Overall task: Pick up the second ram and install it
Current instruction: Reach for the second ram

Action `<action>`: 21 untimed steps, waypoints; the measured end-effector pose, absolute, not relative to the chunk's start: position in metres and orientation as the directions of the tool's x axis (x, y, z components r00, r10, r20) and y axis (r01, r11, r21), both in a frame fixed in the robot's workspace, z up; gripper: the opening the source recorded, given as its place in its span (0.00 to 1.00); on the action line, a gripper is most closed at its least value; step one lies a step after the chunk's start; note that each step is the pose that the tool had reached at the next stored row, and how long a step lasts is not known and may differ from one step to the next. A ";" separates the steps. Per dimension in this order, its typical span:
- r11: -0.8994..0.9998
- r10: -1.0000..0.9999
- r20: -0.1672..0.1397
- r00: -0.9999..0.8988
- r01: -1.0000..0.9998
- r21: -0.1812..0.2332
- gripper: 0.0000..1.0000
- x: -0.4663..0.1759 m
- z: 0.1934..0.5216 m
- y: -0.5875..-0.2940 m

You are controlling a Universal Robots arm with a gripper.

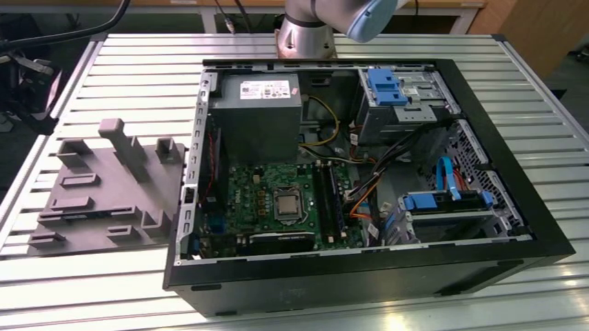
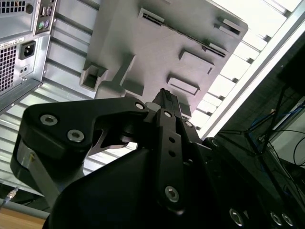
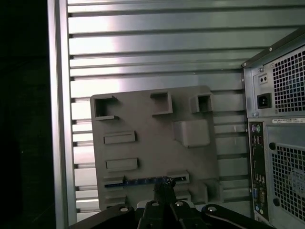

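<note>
The second ram [image 3: 138, 182] is a thin dark stick standing on edge in a slot of the grey holder tray [image 3: 143, 119], seen from above in the first wrist view. My gripper [image 3: 164, 187] hangs well above the tray, its dark fingertips drawn together over one end of the ram's line, with nothing between them. In the second wrist view the gripper [image 2: 164, 98] points at the same tray [image 2: 157, 47]. The open computer case [image 1: 368, 172] lies on the table with its green motherboard [image 1: 276, 200] and dark memory slots [image 1: 330, 200] exposed.
The grey tray [image 1: 101, 200] with upright posts sits at the exterior view's left of the case on the slatted metal table [image 1: 138, 62]. The arm's base [image 1: 308, 34] stands behind the case. The case's rear panel [image 3: 281, 143] borders the tray. Cables run inside the case.
</note>
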State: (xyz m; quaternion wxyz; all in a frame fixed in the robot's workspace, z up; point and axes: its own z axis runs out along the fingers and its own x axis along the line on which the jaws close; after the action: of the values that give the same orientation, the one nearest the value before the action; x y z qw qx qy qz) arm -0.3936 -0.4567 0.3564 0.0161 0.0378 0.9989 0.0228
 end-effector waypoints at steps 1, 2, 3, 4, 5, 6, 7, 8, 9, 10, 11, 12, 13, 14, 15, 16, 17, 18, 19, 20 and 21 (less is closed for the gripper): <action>0.996 0.076 -0.030 -0.997 0.075 0.047 0.11 -0.394 0.356 -0.457; 0.996 0.076 -0.030 -0.997 0.075 0.047 0.11 -0.394 0.356 -0.457; 0.996 0.076 -0.030 -0.997 0.075 0.047 0.11 -0.394 0.356 -0.457; 0.996 0.076 -0.030 -0.997 0.075 0.047 0.11 -0.395 0.356 -0.457; 0.996 0.076 -0.030 -0.997 0.075 0.047 0.11 -0.395 0.356 -0.457; 0.996 0.076 -0.030 -0.997 0.075 0.047 0.11 -0.396 0.356 -0.457; 0.996 0.076 -0.030 -0.997 0.075 0.047 0.11 -0.396 0.355 -0.457; 0.996 0.076 -0.031 -0.997 0.075 0.047 0.11 -0.397 0.355 -0.458; 0.996 0.076 -0.030 -0.997 0.075 0.047 0.11 -0.397 0.354 -0.458; 0.996 0.076 -0.030 -0.997 0.075 0.047 0.11 -0.398 0.354 -0.458; 0.996 0.076 -0.030 -0.997 0.075 0.047 0.11 -0.398 0.354 -0.458; 0.996 0.076 -0.030 -0.997 0.075 0.047 0.11 -0.399 0.353 -0.458; 0.996 0.076 -0.030 -0.997 0.075 0.047 0.11 -0.399 0.353 -0.458; 0.996 0.076 -0.030 -0.997 0.075 0.047 0.11 -0.399 0.353 -0.458; 0.996 0.076 -0.030 -0.997 0.075 0.047 0.11 -0.400 0.352 -0.458; 0.996 0.076 -0.030 -0.997 0.075 0.047 0.11 -0.400 0.352 -0.458; 0.996 0.076 -0.030 -0.997 0.075 0.047 0.11 -0.401 0.352 -0.458; 0.996 0.076 -0.030 -0.997 0.075 0.047 0.11 -0.401 0.352 -0.459; 0.996 0.076 -0.030 -0.997 0.075 0.047 0.11 -0.401 0.352 -0.459; 0.996 0.076 -0.030 -0.997 0.075 0.047 0.11 -0.402 0.351 -0.459; 0.996 0.076 -0.030 -0.997 0.075 0.047 0.11 -0.402 0.351 -0.459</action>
State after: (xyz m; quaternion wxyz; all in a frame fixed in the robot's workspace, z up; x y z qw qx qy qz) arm -0.4024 -0.4588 0.3511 0.0161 0.0378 0.9989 0.0228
